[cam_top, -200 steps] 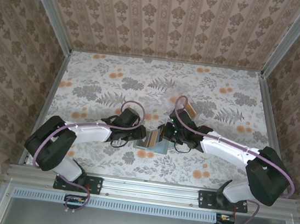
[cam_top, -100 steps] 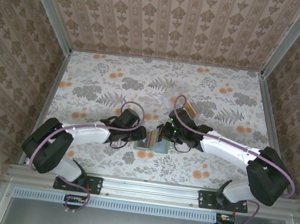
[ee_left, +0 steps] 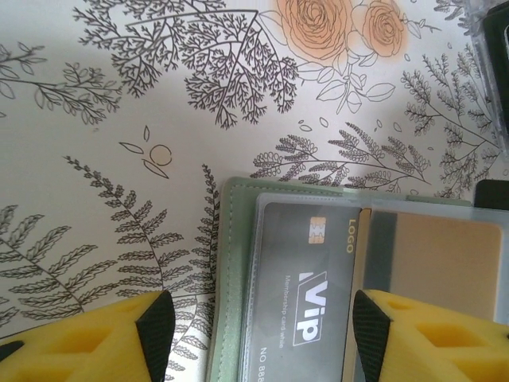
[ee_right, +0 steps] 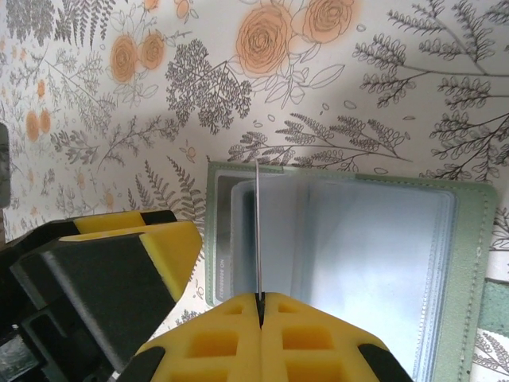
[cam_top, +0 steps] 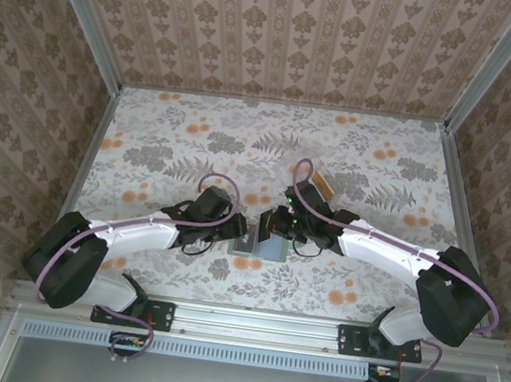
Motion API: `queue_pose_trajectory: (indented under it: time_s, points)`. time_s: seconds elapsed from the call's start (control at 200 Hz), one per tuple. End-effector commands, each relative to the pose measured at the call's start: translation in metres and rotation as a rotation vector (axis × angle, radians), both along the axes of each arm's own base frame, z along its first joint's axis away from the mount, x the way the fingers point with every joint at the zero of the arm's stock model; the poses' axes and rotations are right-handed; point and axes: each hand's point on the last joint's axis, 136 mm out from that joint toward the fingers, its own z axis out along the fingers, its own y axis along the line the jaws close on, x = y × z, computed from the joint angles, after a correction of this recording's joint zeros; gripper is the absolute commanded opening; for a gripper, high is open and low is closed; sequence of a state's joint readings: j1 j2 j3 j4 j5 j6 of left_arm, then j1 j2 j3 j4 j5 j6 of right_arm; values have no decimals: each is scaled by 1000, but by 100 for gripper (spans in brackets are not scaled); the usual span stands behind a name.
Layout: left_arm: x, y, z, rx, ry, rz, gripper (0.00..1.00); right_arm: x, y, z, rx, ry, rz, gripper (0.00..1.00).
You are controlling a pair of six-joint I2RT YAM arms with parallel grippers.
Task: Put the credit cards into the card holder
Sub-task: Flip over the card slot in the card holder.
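Partway: dark card (ee_left: 306,294), tan card (ee_left: 433,263) in open card holder (ee_left: 231,318); left fingers (ee_left: 155,330) wide, empty; right fingers (ee_right: 260,306) pinch an edge-on thin sheet (ee_right: 258,231), sleeve or card unclear.

My gripper (ee_right: 260,302) is closed, its two yellow pads (ee_right: 318,338) pressed flat together on a thin sheet (ee_right: 258,231). The sheet stands edge-on, a fine line running up from them; whether it is a card or a clear leaf I cannot tell. Under it the green holder (ee_right: 471,239) lies open on the flowered table (ee_right: 398,95), its clear sleeves (ee_right: 366,255) face up and washed with glare. Something grey with small print (ee_right: 225,274) shows through the leftmost sleeve. A green tab (ee_right: 497,309) sticks out at the holder's right edge. Left of my pads, the left gripper's finger (ee_right: 119,270), yellow and black, sits close beside the holder's left edge.
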State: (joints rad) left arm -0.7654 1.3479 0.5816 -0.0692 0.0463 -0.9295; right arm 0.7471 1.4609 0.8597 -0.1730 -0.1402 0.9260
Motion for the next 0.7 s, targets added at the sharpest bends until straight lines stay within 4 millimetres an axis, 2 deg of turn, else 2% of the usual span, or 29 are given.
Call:
queue_pose_trajectory:
  time_s: [0.0,0.195,0.475,0.695]
  points:
    - [-2,10,1,16,-12,34,64,3,17,10,41,-13,45,0]
    - [-2,14,5,19,-23,50,65,4,22,6,33,1,56,0]
    - [-4,20,3,34,-22,67,66,3,-4,-1,-62,2,-11,0]
    - [-4,12,-3,32,6,31,62,-1,4,-9,48,32,3,0]
